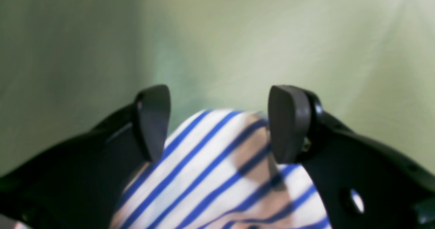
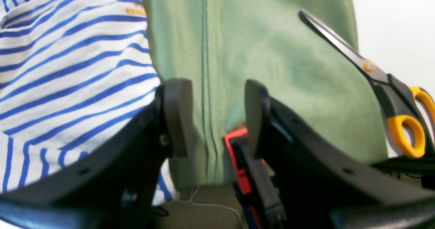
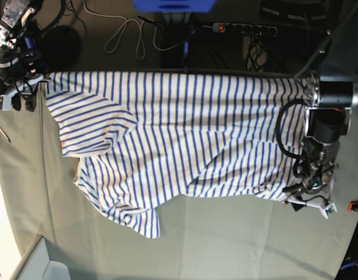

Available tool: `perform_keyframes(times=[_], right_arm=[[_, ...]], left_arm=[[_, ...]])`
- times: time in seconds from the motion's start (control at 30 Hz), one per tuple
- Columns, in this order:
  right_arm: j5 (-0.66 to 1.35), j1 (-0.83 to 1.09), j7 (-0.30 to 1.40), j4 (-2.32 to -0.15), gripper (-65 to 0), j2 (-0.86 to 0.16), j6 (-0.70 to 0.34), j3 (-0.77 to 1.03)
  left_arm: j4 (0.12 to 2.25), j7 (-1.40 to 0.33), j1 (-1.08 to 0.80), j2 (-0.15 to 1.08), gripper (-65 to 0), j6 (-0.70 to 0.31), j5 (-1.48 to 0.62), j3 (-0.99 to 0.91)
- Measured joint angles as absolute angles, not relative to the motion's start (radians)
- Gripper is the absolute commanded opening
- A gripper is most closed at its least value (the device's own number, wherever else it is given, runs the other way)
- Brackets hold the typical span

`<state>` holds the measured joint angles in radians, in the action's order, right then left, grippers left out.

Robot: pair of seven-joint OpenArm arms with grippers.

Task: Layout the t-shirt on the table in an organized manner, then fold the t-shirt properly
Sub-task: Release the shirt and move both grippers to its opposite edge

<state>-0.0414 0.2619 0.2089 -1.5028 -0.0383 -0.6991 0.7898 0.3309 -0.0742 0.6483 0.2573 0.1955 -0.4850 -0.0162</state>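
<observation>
Shirt work is at the first step: spreading, not folding yet. The t-shirt (image 3: pixel 179 140) lies across the near half of the desk (image 3: pixel 225 245), with its straight edge along the near side. It is mostly flat, but one sleeve near the robot's right side is folded over, and the far corner is bunched and curled.

The left gripper (image 1: pixel 217 123) is at the shirt's edge on the robot's left side. Its jaws stand wide apart. Striped cloth sits low between them, but the pads are not pressing it, so I think the cloth is let go, though the picture is blurry.

The right gripper (image 2: pixel 217 120) is near the near corner by the sleeve, over bare green cloth. Its jaws are apart and hold nothing. A red clamp (image 2: pixel 238 161) shows below them, and scissors (image 2: pixel 390 96) hang off to one side.

Next, I think the arms need to pinch the curled far corner and the folded sleeve, then pull them out flat. Only then can folding start
</observation>
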Motion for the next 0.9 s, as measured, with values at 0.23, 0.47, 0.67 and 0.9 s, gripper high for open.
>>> perform_keyframes(times=[0.23,0.47,0.67,0.9], right_arm=[[-0.041,0.262,0.209,-1.503,-39.0,-0.038,-0.699,0.789],[-0.041,0.262,0.21,-1.503,-39.0,-0.042,-0.699,0.789],[-0.041,0.261,0.209,-1.503,-39.0,-0.044,-0.699,0.788],[-0.041,0.261,0.208,-1.504,-39.0,-0.068,-0.698,0.786]], left_arm=[[0.316,-0.067,0.632,0.252,-21.5,0.191,-0.49,0.021],[0.315,-0.055,0.599,0.251,-22.3,0.191,-0.487,0.021],[0.314,-0.039,0.582,0.25,-53.9,0.186,-0.489,0.017],[0.338,0.016,0.551,0.252,-65.0,0.189,-0.487,0.017]])
